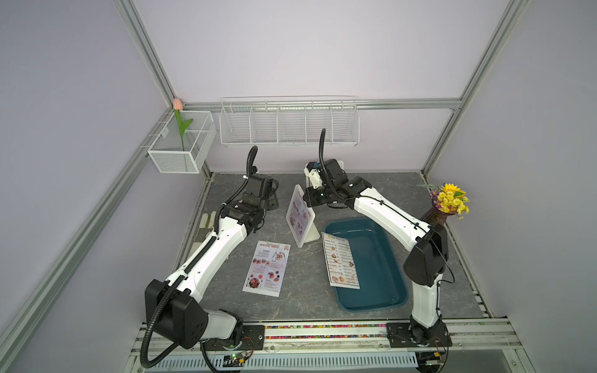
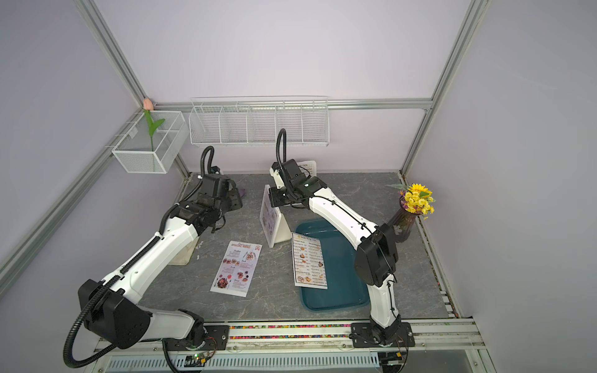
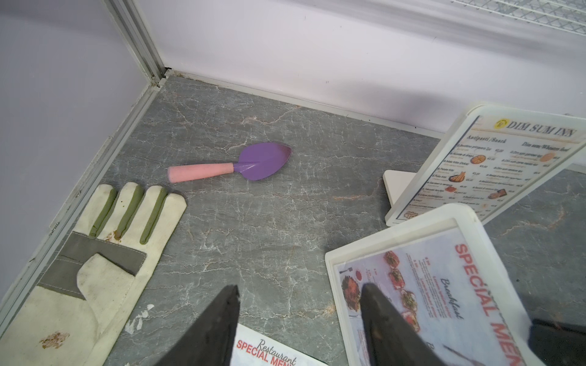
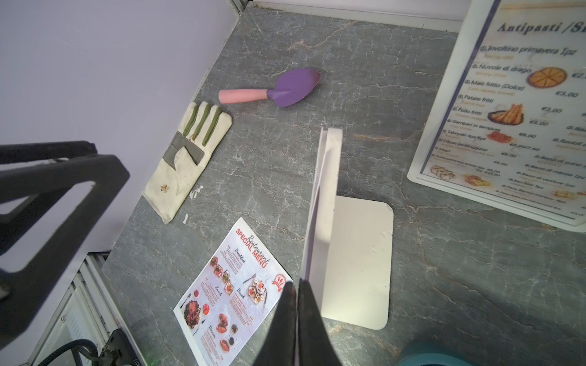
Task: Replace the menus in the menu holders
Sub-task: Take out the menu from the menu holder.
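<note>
Where the table (image 1: 300,290) lies bare, along the front edge and between tray (image 1: 378,268) and loose menu (image 1: 267,268), there is room to move. The tray carries a DIM SUM sheet (image 1: 341,263) lying across its left rim. Mid-table the holder (image 1: 311,232) stands with a SPECIAL MENU insert (image 3: 412,285); the rear holder (image 3: 398,187), by the back wall, shows a DIM SUM page (image 3: 507,164). The right gripper (image 4: 298,283) is pinched shut on the insert's top edge; the left gripper (image 3: 301,286) hangs open beside the holder

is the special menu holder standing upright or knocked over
Upright: the special menu holder stands on its flat white foot on the table.
</note>
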You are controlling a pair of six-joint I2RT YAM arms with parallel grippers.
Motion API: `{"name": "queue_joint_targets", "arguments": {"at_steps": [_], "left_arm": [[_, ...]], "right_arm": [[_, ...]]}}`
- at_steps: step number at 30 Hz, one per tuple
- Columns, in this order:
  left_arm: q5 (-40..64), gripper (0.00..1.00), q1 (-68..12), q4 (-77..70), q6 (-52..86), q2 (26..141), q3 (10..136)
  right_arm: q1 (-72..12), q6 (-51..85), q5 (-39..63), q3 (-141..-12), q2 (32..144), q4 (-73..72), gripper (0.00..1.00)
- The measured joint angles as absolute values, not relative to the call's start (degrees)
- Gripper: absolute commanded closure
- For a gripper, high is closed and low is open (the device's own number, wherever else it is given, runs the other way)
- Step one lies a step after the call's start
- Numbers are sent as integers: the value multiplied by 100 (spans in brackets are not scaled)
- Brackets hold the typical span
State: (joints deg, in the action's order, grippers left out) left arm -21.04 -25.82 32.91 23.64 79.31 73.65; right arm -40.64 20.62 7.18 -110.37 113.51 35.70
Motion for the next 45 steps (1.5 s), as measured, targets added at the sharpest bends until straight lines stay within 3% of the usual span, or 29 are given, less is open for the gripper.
{"name": "queue_joint_targets", "arguments": {"at_steps": [25, 39, 45], "left_arm": [[-2128, 36, -2585, 3293, 2327, 7789, 7365], [-2506, 35, -2432, 3437, 2067, 7693, 7474], [-2526, 34, -1970, 3474, 2045, 7640, 7572]], "right_arm": [[-3997, 2005, 733, -11301, 11174, 3616, 93], [-3946, 1424, 794, -12864, 10728, 4178, 93], [-4193, 1326, 1219, -12888, 10121, 4095, 93]]}}
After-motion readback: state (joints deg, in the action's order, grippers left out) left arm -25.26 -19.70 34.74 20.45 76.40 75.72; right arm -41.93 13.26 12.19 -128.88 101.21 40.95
